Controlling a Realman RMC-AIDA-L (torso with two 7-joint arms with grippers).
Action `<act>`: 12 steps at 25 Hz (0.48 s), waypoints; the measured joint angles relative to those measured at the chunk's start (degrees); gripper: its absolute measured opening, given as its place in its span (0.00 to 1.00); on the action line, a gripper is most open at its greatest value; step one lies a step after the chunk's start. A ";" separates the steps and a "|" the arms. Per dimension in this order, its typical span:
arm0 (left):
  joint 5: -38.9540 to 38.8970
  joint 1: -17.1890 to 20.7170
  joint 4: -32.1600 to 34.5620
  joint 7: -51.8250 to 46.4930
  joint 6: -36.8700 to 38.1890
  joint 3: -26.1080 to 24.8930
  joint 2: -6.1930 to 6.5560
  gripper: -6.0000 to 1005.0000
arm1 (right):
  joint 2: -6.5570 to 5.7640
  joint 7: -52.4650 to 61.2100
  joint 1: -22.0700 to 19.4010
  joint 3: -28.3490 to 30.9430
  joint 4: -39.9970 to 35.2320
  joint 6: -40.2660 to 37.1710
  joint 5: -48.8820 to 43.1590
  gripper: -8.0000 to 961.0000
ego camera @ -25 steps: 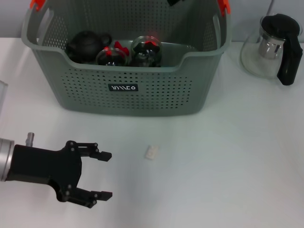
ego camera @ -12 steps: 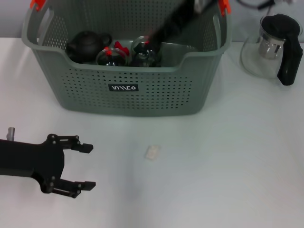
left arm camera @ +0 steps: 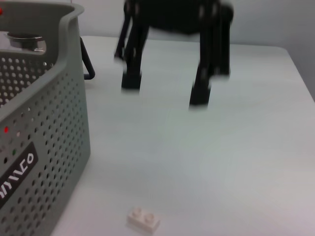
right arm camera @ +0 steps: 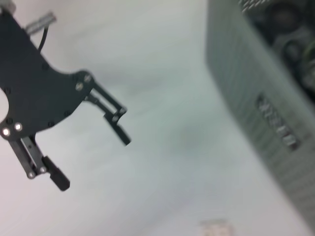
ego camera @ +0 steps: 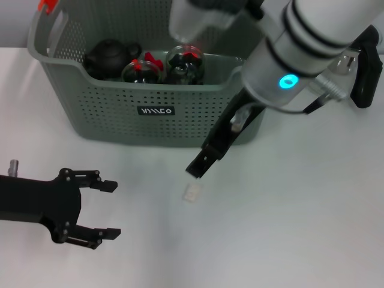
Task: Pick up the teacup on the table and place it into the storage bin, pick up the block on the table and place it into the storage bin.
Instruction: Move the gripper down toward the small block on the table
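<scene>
In the lower middle of the head view, the block [ego camera: 191, 192] lies on the white table [ego camera: 288, 228], a small pale brick just in front of the storage bin [ego camera: 157, 111] and apart from its wall. Its long axis runs roughly from lower left to upper right of that frame, tilted only a little off the vertical, studs up as the left wrist view shows [left arm camera: 143, 220]. The right gripper [ego camera: 204, 162] hangs just above and to the upper right of it, not touching; in the left wrist view its two dark fingers [left arm camera: 131, 78] stand well spread with nothing between them. The left gripper [ego camera: 102, 209] rests at the lower left, fingers wide apart and empty, idle. No teacup is seen on the table; the bin holds a dark teapot [ego camera: 110, 57] and glassware, so the block step appears to be in hand. Next the right gripper would need to descend and straddle the brick across its short sides.
</scene>
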 joint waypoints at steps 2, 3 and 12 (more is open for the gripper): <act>-0.01 -0.02 0.00 0.00 0.00 0.07 -0.07 0.86 | 0.07 -0.19 0.42 -2.09 5.46 4.20 1.33 0.97; -0.01 -0.02 -0.01 0.00 0.00 0.10 -0.11 0.86 | 0.11 -0.23 0.67 -2.82 7.66 6.02 1.83 0.97; -0.24 -0.02 -0.25 0.00 0.05 0.65 -0.33 0.86 | 0.28 -0.47 2.72 -11.03 21.31 18.46 6.89 0.96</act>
